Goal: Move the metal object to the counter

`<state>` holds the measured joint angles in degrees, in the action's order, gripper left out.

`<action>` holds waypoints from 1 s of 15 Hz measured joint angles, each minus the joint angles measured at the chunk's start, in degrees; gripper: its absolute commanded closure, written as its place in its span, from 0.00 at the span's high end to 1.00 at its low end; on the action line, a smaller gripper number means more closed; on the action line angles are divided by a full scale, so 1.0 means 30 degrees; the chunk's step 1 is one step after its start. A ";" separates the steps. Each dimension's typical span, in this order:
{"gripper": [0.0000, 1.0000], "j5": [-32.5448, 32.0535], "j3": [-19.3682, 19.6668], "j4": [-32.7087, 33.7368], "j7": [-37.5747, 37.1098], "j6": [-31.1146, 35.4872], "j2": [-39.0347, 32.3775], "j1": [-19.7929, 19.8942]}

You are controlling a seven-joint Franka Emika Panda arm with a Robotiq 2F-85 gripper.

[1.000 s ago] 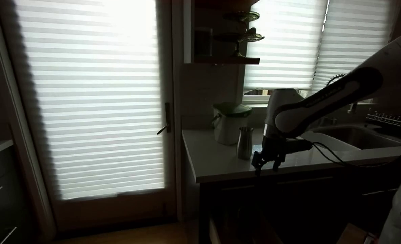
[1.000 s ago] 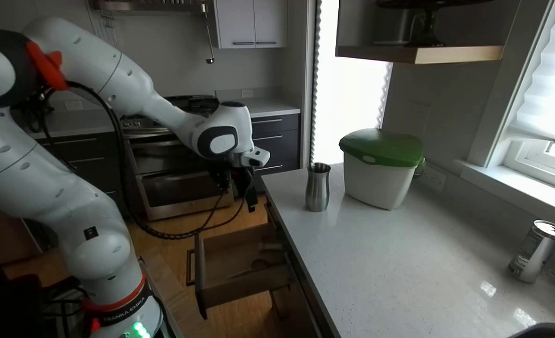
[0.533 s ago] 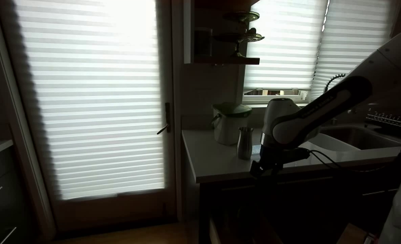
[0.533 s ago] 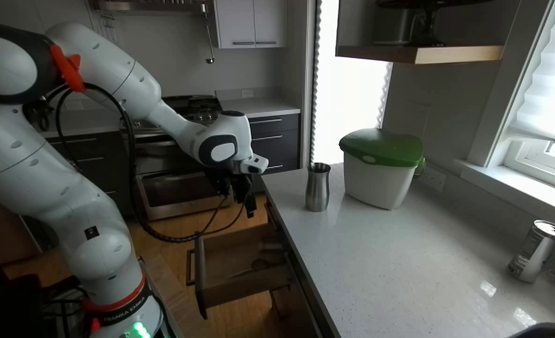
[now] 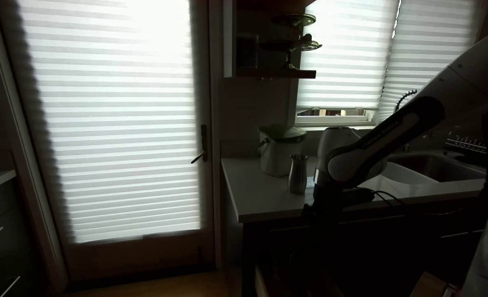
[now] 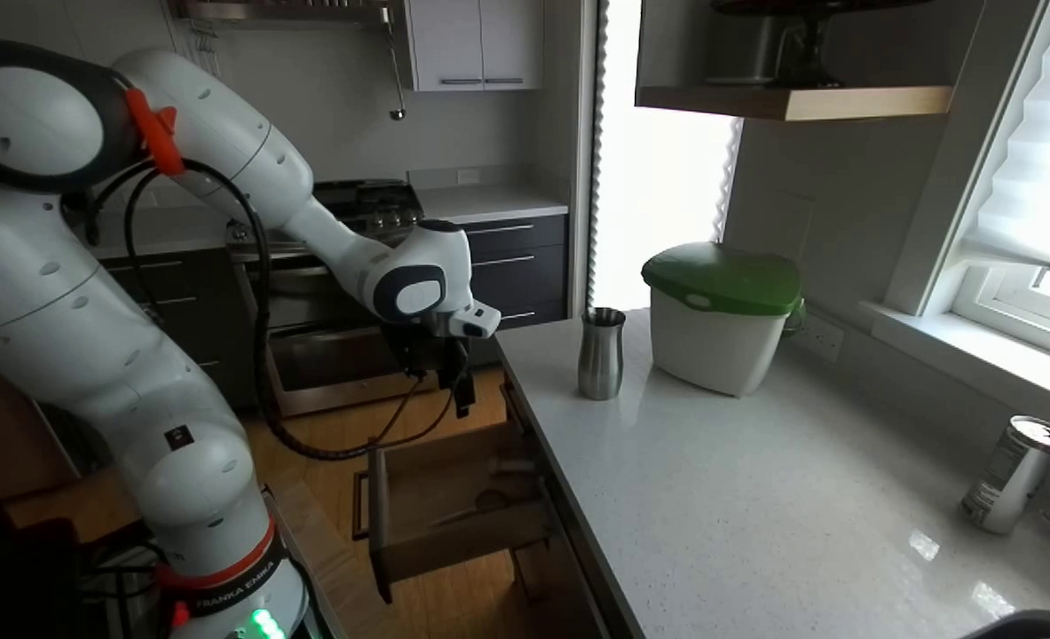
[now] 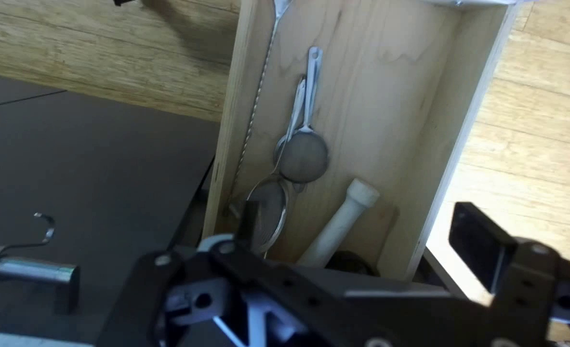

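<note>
The metal object is in the open drawer; a dull-grey upright cylinder with a flared rim stands on the counter near its end in both exterior views point(image 5: 298, 175) point(image 6: 601, 355). The pale counter point(image 6: 711, 497) point(image 5: 256, 202) has a squared edge over dark fronts. My gripper point(image 6: 462, 404) hangs beside the counter edge, apart from the metal object, above an open wooden drawer point(image 6: 436, 470). In the wrist view my gripper point(image 7: 357, 217) is open, its fingers wide apart with nothing between them. The drawer point(image 7: 376, 106) lies below it. The metal object is in the wrist view.
The drawer holds strainers point(image 7: 305, 156), a pale pestle-like rod point(image 7: 333, 231) and a twisted-handle utensil point(image 7: 256, 101). A dark cabinet front with a bar handle point(image 7: 29, 270) is beside it. A green-lidded bin point(image 6: 711, 346) and a can point(image 6: 1013, 479) stand on the counter. A shelf point(image 6: 791, 102) hangs above.
The arm has come down, lowering my gripper beside the counter edge toward the open drawer and slightly away from the counter. The metal object and the other things have not moved.
</note>
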<state>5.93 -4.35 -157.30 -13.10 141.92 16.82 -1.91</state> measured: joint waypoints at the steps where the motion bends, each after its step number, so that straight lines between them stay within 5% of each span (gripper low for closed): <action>1: 1.00 0.0517 -0.0002 -0.0100 0.0008 0.0322 -0.0405 -0.0303; 8: 1.00 0.4568 -0.0019 -0.0155 0.0620 0.4631 -0.4534 -0.1551; 15: 1.00 1.0307 -0.1117 -0.0180 0.3811 0.8630 -0.8667 -0.1715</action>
<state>36.85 -7.70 -157.84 -1.66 167.81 -9.18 -7.06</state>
